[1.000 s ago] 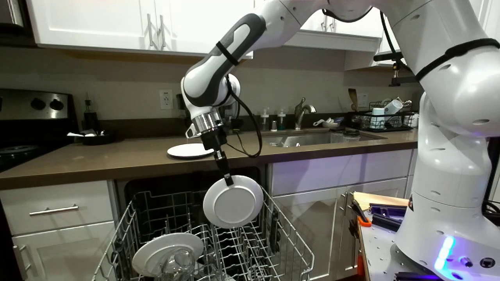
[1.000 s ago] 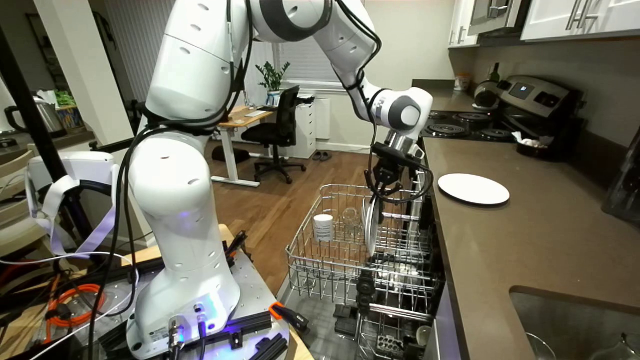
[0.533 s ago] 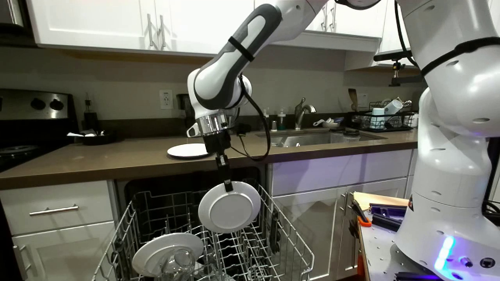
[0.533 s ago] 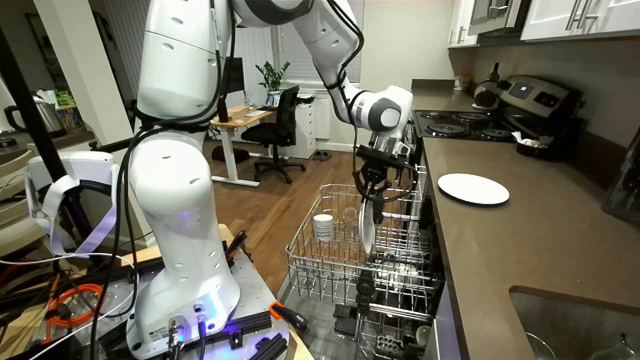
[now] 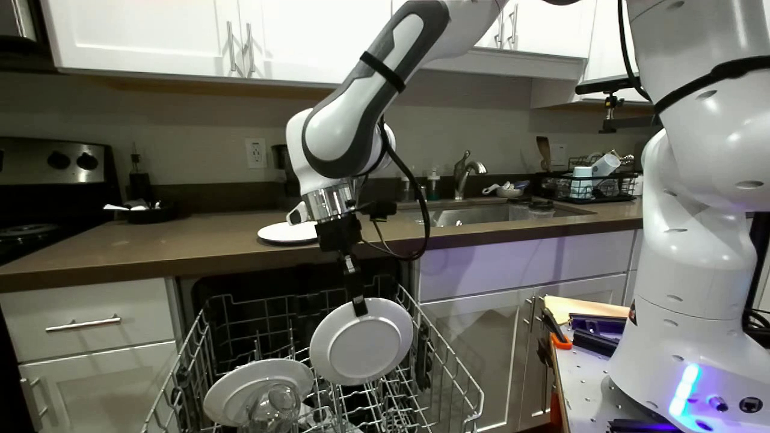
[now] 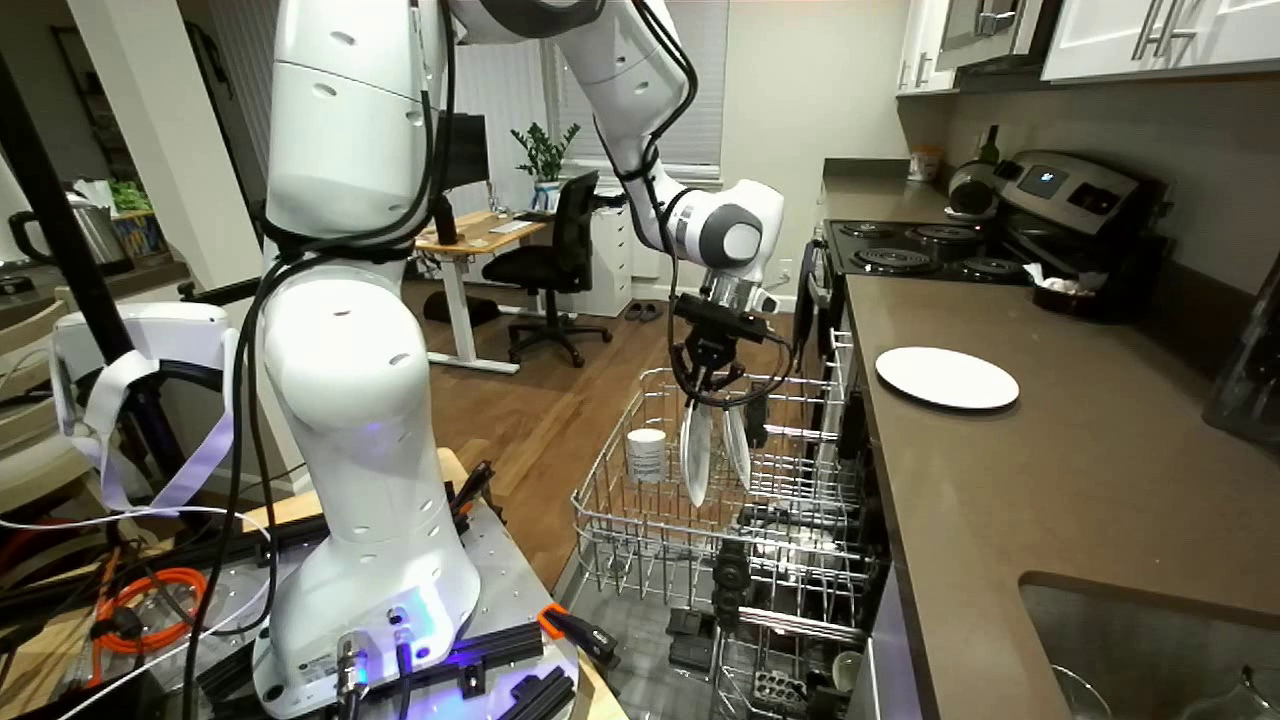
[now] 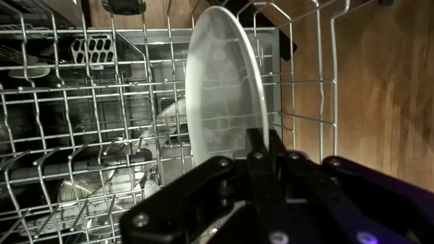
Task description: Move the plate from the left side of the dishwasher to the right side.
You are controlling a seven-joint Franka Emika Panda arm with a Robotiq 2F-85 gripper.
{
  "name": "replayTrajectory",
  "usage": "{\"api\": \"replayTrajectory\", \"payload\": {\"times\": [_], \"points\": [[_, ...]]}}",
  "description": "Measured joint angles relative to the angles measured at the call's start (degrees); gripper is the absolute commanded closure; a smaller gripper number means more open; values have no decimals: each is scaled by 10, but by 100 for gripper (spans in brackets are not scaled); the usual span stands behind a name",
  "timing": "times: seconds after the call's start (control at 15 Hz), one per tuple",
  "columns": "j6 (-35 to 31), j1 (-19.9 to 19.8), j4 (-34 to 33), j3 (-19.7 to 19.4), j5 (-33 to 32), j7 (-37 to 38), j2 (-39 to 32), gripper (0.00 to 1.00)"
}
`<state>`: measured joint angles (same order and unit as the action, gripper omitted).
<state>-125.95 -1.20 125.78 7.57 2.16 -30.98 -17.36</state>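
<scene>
The white round plate (image 5: 361,341) hangs nearly upright from my gripper (image 5: 359,305), which is shut on its upper rim. In the wrist view the gripper (image 7: 267,136) has one finger on each face of the plate (image 7: 220,84), seen almost edge-on. The plate (image 6: 695,455) is over the pulled-out dishwasher rack (image 6: 650,522), roughly mid-rack to the right half in an exterior view with the rack's rim (image 5: 481,394). Whether its lower edge touches the tines I cannot tell.
Another white plate (image 5: 258,382) leans on the rack's left side, behind a clear glass (image 5: 274,409). A white cup (image 6: 647,455) stands in the rack. A wider white dish (image 6: 947,377) lies on the countertop (image 6: 1000,480), whose edge runs beside the rack.
The held plate has moved down and away from the countertop, toward the rack's outer end. A plate behind it in the rack now shows separately. The grip stays the same.
</scene>
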Motion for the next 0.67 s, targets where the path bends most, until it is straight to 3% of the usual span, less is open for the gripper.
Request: {"api": "replayTrajectory", "payload": {"times": [0.67], "points": [[1,10,13,23,58,21,0,98]]}}
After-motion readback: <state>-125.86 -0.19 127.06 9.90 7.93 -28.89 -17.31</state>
